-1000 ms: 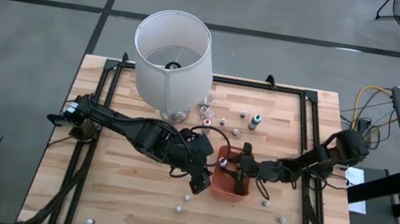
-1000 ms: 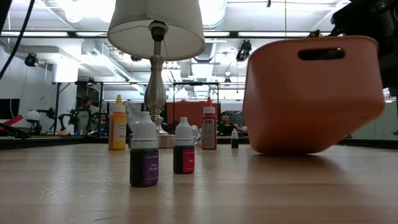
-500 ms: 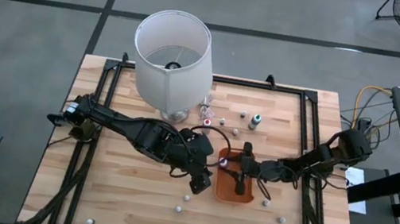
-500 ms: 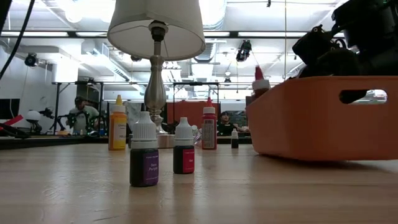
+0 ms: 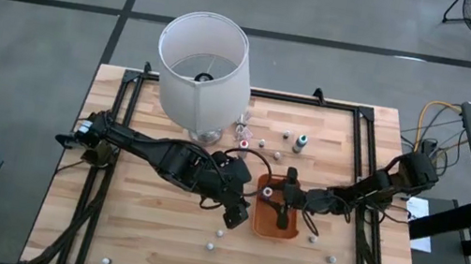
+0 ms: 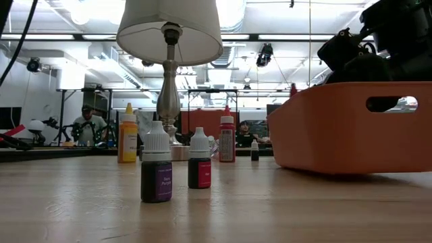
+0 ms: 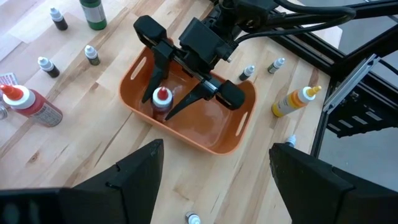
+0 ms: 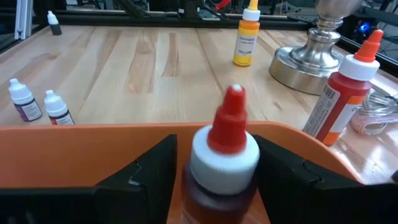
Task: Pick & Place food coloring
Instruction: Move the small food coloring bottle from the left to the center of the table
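At the left, the left gripper waits with fingers spread wide, just beside the orange plastic tray. Inside the tray stands the red-capped food coloring bottle, upright between the fingers of the right gripper; the fingers are parted beside it, and I cannot tell if they touch it. The bottle looks light, small and smooth, probably slippery; I would grip its round body under the white collar. Other tiny bottles are scattered on the wooden table.
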`<state>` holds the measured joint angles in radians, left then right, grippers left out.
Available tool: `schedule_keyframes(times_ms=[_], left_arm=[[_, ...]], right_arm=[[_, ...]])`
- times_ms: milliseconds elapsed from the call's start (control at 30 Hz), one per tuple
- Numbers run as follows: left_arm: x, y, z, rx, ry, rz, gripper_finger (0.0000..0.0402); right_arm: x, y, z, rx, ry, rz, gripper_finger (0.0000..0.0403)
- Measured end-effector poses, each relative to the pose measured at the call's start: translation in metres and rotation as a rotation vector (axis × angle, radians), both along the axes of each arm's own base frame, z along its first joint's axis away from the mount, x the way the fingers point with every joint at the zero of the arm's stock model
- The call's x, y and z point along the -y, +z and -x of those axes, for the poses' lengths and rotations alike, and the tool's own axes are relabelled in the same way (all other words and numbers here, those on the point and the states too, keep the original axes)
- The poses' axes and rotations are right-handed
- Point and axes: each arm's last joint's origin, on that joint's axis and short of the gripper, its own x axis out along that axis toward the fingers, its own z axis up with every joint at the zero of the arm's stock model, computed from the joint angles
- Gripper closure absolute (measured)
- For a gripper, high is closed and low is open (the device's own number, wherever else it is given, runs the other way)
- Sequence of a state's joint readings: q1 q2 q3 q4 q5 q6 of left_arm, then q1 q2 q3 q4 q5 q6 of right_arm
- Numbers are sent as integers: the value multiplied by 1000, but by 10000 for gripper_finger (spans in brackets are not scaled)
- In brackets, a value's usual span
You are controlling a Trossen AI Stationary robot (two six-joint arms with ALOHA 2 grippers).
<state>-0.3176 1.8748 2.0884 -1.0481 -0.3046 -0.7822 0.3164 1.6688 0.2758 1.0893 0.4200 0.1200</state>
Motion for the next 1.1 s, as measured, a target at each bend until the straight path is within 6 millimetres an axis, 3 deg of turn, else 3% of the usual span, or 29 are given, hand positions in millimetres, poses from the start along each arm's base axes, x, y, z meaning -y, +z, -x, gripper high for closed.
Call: schedule_keyframes(times_ms=[267,600,833,1100], left_arm=[[0,0,0,0,0,0,138],[0,0,0,0,-2,-1,138],[0,0,0,-1,-5,-4,138],[1,-13,4,-101,-20,39,138]], right_arm=[[0,2,1,7,1,-8,214],[3,21,9,-18,6,17,213],[6,55,19,56,17,38,213],[12,112,37,45,20,69,213]])
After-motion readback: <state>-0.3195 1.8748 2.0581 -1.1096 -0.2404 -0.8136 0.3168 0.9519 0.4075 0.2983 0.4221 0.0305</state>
